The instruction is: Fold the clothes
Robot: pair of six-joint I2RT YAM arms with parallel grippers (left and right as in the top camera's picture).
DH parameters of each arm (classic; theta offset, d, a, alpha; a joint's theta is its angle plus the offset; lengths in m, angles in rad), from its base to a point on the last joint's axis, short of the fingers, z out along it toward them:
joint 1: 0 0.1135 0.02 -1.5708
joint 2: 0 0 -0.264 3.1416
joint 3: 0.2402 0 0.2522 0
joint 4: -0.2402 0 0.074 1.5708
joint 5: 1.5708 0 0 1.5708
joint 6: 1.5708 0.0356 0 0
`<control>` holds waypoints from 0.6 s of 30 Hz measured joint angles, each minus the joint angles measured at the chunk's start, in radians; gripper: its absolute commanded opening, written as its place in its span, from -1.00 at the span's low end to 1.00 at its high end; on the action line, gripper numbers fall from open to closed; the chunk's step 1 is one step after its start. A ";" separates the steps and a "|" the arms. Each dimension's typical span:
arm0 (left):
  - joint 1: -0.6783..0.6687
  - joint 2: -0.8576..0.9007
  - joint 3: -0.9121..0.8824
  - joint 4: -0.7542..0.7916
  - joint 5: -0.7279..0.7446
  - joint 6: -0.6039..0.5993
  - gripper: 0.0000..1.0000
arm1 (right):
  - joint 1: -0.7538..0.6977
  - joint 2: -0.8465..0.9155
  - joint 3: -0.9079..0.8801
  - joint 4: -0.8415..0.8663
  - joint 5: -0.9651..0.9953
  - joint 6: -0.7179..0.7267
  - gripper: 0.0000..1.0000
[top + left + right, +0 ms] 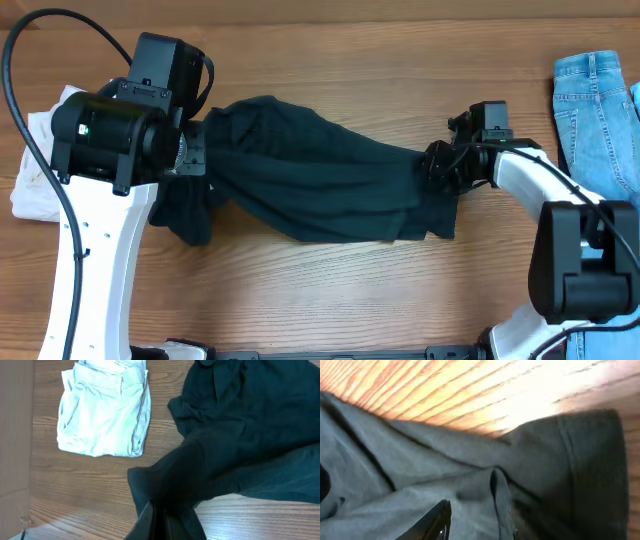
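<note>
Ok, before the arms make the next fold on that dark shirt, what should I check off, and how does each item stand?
1. Hold of the left gripper on the T-shirt: ok, shut on bunched cloth.
2. Hold of the right gripper on the T-shirt's right end: not yet; it sits at that edge, but the jaws are still closing.
3. T-shirt lying flat: not ok; it is creased, with the left end bunched.
4. Beige shorts clear of the T-shirt: ok, apart.
5. Jeans clear of the T-shirt: ok, apart, at the right edge of the table.
</note>
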 measured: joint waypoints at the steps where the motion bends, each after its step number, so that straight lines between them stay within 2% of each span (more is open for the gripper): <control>1: 0.000 0.000 0.000 0.000 0.000 0.000 -0.92 | 0.003 0.010 0.000 0.011 0.002 0.003 -0.41; 2: 0.000 0.000 0.000 0.000 0.000 0.000 -0.92 | 0.008 0.022 0.000 0.020 0.003 0.006 -0.51; 3: 0.000 0.000 0.000 0.000 0.000 0.000 -0.92 | 0.016 0.034 0.000 0.024 0.004 0.008 -0.70; 8: 0.000 0.000 0.000 -0.001 0.000 0.000 -0.92 | 0.031 0.038 0.000 0.021 -0.042 0.009 -0.91; 13: 0.000 0.000 0.000 -0.002 0.000 0.010 -0.92 | 0.019 0.010 0.003 -0.032 -0.065 0.008 -0.92; 18: 0.000 0.000 0.000 -0.004 0.000 0.021 -0.92 | -0.006 -0.201 0.004 -0.063 -0.071 0.008 -0.92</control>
